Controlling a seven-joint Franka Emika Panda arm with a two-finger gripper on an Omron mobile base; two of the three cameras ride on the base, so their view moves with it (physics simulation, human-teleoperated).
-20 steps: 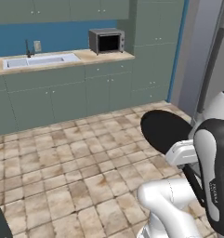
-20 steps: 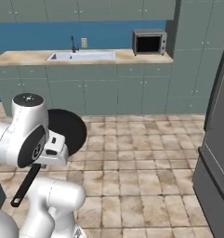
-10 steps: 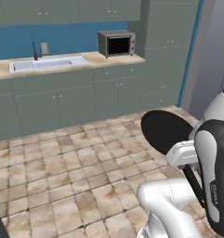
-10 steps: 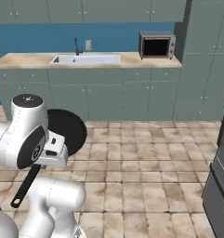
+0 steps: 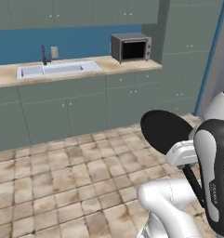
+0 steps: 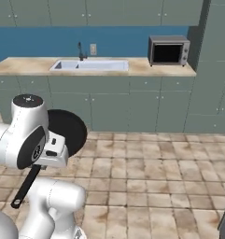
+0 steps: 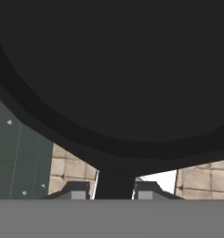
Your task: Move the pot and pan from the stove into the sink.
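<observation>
The pan (image 7: 127, 69) sat clamped in the gripper (image 7: 114, 191), its handle between the two fingertips (image 7: 78, 190), apparently just where the handle met the bowl. It hung above the tiled floor (image 5: 62, 181), well short of the cabinets (image 6: 109, 109). Beyond, the sink (image 6: 90, 65) lay in the beige counter (image 6: 20, 65), with a microwave (image 6: 169, 50) farther right.

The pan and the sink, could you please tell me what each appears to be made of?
The pan: probably dark coated metal, matte; uniformly black with no shine, thin straight handle. The sink: looks like white enamel or ceramic, smooth; plain white basin and rim set into the beige counter, which looks like mottled stone or laminate.
</observation>
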